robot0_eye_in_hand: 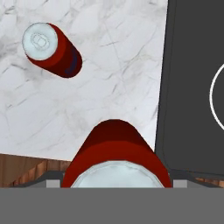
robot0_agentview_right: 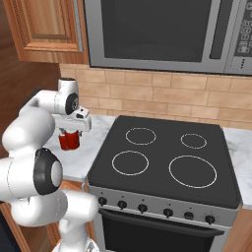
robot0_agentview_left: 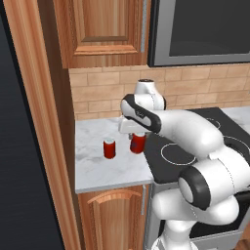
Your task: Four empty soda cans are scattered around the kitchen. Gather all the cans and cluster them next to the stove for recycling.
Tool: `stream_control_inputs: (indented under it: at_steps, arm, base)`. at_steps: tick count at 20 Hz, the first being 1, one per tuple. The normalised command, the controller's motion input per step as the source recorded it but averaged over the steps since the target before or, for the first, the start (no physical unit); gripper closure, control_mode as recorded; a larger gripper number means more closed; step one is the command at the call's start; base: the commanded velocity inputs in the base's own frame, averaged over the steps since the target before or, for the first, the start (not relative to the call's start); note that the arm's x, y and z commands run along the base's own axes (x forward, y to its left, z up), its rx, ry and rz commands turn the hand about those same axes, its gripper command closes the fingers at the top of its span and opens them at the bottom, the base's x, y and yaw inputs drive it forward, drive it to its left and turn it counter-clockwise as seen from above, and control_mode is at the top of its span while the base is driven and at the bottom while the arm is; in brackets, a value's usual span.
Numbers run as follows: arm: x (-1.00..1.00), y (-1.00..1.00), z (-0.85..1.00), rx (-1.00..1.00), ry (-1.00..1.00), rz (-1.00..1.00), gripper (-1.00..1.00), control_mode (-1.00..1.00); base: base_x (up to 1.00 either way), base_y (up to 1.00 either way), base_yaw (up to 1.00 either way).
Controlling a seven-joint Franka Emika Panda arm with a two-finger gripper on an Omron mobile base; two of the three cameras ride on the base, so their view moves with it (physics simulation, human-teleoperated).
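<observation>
A red soda can (robot0_agentview_left: 138, 144) hangs upright under my hand above the marble counter (robot0_agentview_left: 95, 168), right beside the left edge of the black stove (robot0_agentview_left: 163, 144). My gripper (robot0_agentview_left: 137, 136) points down over this can, its jaws shut on the can's sides. In the hand view its silver top and red body (robot0_eye_in_hand: 117, 146) sit close to the lens, between the fingers. Its base is clear of the counter. A second soda can (robot0_agentview_left: 110, 148) stands upright a little to the left, free (robot0_eye_in_hand: 52, 49). From the right I see the held can (robot0_agentview_right: 69, 142) under the gripper (robot0_agentview_right: 70, 134), next to the stove (robot0_agentview_right: 162, 147).
A steel microwave (robot0_agentview_right: 157, 34) hangs over the stove, and a wooden wall cabinet (robot0_agentview_left: 105, 29) hangs over the counter. A tall wooden panel (robot0_agentview_left: 41, 122) closes the counter's left end. A brick backsplash (robot0_agentview_left: 97, 90) runs behind. The counter's front edge (robot0_eye_in_hand: 30, 159) lies close to the held can.
</observation>
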Motion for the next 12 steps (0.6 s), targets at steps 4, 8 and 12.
stream_control_inputs:
  at_steps: [4,8,12]
  arm:
    - [0.05,0.02,-0.11,0.0,0.0,0.0,1.0,-1.0]
    - [0.09,0.04,-0.15,0.0,0.0,0.0,1.0,-1.0]
    - [0.1,0.03,-0.14,0.0,0.0,0.0,1.0,-1.0]
  base:
    - [0.0,0.0,0.0]
    - [0.0,0.0,0.0]
    - [0.0,0.0,0.0]
